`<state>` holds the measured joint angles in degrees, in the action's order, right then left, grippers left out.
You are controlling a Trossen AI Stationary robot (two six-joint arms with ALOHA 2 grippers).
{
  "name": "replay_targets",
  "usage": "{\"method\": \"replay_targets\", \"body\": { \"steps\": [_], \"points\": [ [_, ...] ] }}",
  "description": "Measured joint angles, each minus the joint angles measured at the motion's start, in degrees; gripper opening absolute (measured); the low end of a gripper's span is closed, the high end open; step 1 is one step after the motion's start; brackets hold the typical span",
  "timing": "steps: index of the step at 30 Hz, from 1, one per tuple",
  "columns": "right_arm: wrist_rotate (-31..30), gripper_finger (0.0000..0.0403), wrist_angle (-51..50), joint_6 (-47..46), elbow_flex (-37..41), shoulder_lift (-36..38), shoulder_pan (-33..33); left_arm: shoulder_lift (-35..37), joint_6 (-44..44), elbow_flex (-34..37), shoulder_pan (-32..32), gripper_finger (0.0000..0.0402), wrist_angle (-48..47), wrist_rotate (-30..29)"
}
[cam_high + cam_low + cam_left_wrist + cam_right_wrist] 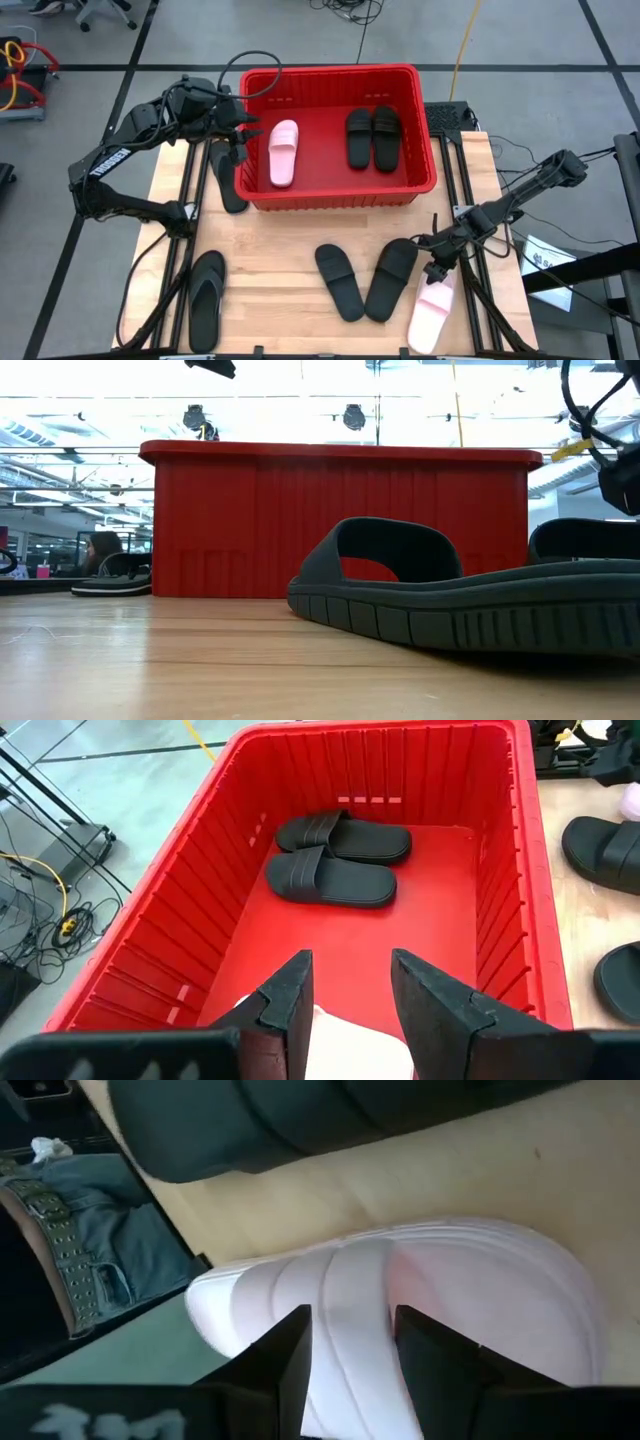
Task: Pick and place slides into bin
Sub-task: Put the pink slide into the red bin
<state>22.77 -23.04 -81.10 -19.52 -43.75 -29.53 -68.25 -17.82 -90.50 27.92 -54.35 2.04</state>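
While you look down on the desk (290,250), you find the red bin (338,196) at its far side, holding one pale pink slide (284,152) toward its left end and a pair of black slides (372,136) side by side toward its right end. Your left gripper (348,982) hangs at the bin's left end, high above the pink slide; its jaws stand apart with nothing between them, as the left wrist view shows, and the pink slide lies below them on the bin floor.

Your right gripper (352,1342) is down at the desk's near right corner over the second pale pink slide (432,312). Its jaws sit either side of that slide's strap (350,1300), but you cannot tell whether they actually grip it.

Just left of that slide, two black slides (365,280) lie angled toward each other on the wood. A black flip-flop (206,298) lies near the front left corner, and another black sandal (229,180) lies against the bin's left outer wall.
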Motion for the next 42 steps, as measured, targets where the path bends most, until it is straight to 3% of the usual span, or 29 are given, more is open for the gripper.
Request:
{"method": "replay_targets", "body": {
  "steps": [8,14,21,29,36,42],
  "points": [
    [2.32,0.0133,15.76,-6.57,6.15,0.00,-0.01,0.00,-0.06,0.00,0.00,0.0134,0.00,0.00],
    [4.37,0.0101,16.33,-8.21,7.32,-0.02,-1.07,0.00,-0.09,0.00,0.00,0.0134,-0.02,0.00],
    [4.40,0.0013,16.56,-7.98,7.32,-0.01,-1.71,0.00,-0.13,0.00,0.00,0.0134,-0.03,0.00],
    [2.64,0.0003,18.37,-7.06,7.13,-0.02,-1.71,0.00,-0.17,0.00,0.00,0.0134,-0.04,0.00],
    [1.18,0.0001,16.07,-7.30,1.05,-0.07,-1.71,0.00,-0.17,0.00,0.00,0.0134,-0.04,0.00],
    [-3.81,0.0001,3.02,-2.59,-9.21,-0.07,-1.70,0.00,-0.17,0.00,0.01,0.0134,-0.05,0.00]
  ]
}}
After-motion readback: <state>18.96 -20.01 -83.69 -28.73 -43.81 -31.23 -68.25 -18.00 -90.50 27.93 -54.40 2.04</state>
